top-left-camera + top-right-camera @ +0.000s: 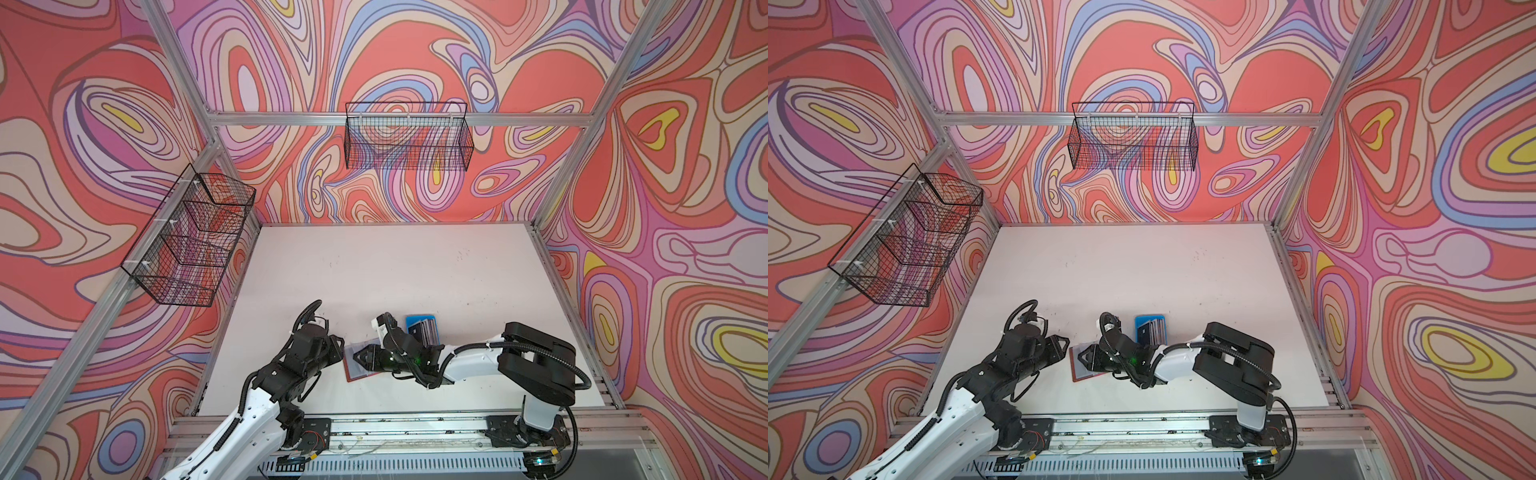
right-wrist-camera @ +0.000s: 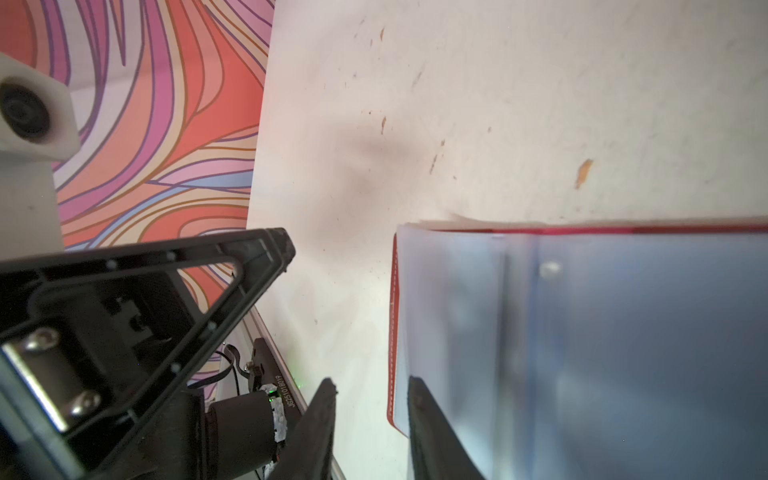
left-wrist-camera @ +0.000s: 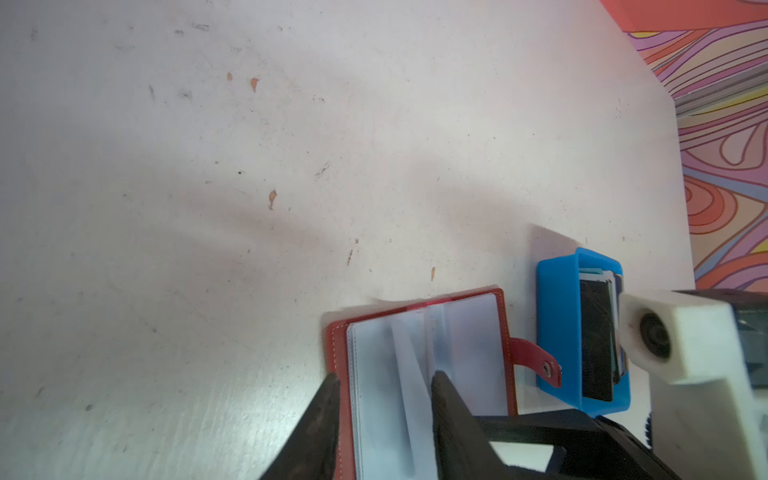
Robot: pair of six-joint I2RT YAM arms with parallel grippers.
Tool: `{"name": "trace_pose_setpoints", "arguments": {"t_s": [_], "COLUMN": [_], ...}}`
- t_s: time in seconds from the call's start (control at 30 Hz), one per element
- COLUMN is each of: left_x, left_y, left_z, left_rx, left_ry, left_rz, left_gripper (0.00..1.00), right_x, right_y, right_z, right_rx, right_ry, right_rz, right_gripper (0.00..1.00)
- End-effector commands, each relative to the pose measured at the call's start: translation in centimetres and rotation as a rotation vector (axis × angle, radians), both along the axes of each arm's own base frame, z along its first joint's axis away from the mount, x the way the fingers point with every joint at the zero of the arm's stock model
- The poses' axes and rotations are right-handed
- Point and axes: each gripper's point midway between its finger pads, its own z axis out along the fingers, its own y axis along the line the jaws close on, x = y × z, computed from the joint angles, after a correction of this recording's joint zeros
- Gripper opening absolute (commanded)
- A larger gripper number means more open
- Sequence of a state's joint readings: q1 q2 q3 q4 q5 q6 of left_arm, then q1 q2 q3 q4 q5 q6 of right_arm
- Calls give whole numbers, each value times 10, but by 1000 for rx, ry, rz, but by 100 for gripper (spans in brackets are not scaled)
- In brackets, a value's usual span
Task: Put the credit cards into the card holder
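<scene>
left fingers (image 3: 328,415) partly spread, empty, just off card holder (image 3: 457,345); right fingers (image 2: 318,415) partly spread astride its edge. card holder open near desk (image 1: 374,270) front edge; credit cards (image 3: 596,332) in blue tray (image 3: 557,332) beside it.

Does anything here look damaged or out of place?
Minor only: the white table is scuffed, with small orange-brown chips, and one clear sleeve in the open card holder stands up rather than lying flat.

a robot lab cell: aluminium frame (image 1: 399,118), swirl-printed walls (image 1: 83,124), white table (image 1: 395,270)
</scene>
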State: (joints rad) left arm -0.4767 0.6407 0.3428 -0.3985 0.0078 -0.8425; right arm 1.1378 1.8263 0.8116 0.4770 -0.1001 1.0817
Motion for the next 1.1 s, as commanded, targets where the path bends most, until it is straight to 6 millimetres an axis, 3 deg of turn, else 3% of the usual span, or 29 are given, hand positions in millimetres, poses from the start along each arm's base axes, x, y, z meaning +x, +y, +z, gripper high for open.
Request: {"name": "trace_pose_setpoints", "arguments": {"t_s": [0.0,0.27,0.53,0.63,0.73,0.83,0.93,1.0,1.07], "left_x": [-8,-8,-6,-6,-6,-8,-8,-8,-10], "left_y": [5,1,-19,-23,-22,-18,-17,-19,-18], "left_z": [-12,-30,-48,-53,-57,-59,-58,-58,-59], "left_rx": [9,-1,-51,-52,-42,-25,-29,-36,-32], "left_ry": [50,90,130,147,159,166,161,160,168], "left_rz": [13,4,-77,-97,-97,-85,-81,-84,-87], "left_gripper": [39,40,40,41,41,40,40,40,40], "right_x": [4,16,34,35,34,23,13,20,33], "right_y": [-10,-46,-108,-119,-115,-86,-55,-59,-78], "right_z": [-16,-27,23,35,48,61,39,27,24], "right_rx": [-65,-261,-385,-423,-395,-317,-312,-346,-372], "right_ry": [-12,-72,-215,-240,-259,-280,-217,-190,-166], "right_rz": [-30,-115,-294,-312,-291,-201,-93,-94,-127], "right_gripper": [32,23,24,24,24,26,23,23,24]}}
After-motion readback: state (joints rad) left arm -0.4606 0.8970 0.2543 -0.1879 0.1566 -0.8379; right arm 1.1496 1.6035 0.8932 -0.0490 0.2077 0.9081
